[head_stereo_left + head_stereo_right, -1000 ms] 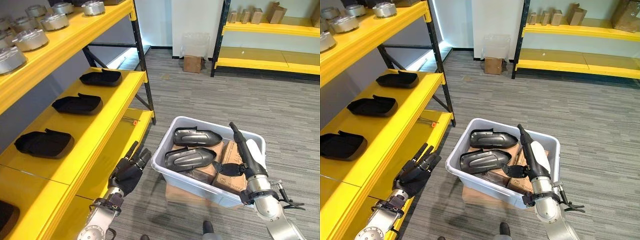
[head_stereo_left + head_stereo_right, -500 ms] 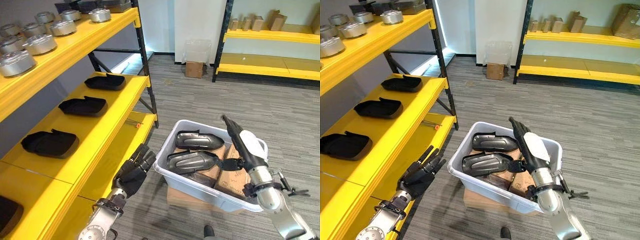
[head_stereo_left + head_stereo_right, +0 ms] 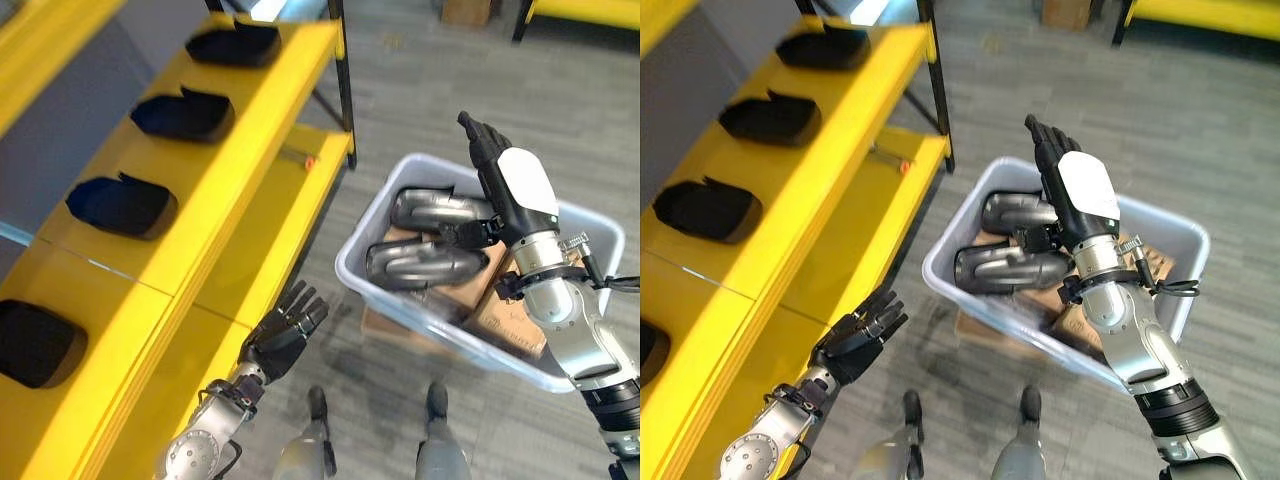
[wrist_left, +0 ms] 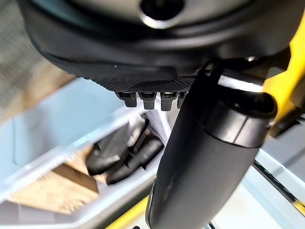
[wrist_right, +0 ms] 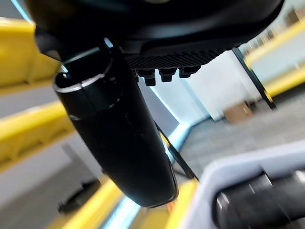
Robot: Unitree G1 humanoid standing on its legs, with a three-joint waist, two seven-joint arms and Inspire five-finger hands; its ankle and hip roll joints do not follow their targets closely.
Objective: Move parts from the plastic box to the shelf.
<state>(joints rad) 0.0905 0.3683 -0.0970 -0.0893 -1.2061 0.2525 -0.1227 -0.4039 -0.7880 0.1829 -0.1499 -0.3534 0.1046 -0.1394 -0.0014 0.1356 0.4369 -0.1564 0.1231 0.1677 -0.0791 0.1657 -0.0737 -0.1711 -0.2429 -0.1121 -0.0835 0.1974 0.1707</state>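
Note:
A light grey plastic box (image 3: 400, 300) sits on the floor to my right, resting on cardboard. Two dark glossy parts (image 3: 425, 265) lie in it on brown cartons, one (image 3: 435, 208) behind the other. My right hand (image 3: 505, 175) hovers over the box with straight fingers and holds nothing. Near the lower yellow shelf edge (image 3: 250, 290), low on my left, my left hand (image 3: 282, 335) is open and empty. Several black parts (image 3: 120, 203) lie in a row on the yellow shelf (image 3: 230, 140). The box and its parts (image 4: 121, 152) also appear in the left wrist view.
A small orange-tipped tool (image 3: 300, 158) lies on the lower shelf. A black shelf post (image 3: 343, 70) stands by the box's far left corner. Grey wood-look floor (image 3: 420, 90) spreads behind the box.
The camera has tilted down and closer. My right hand has moved level above the box, fingers still straight. My left hand stays low by the shelf.

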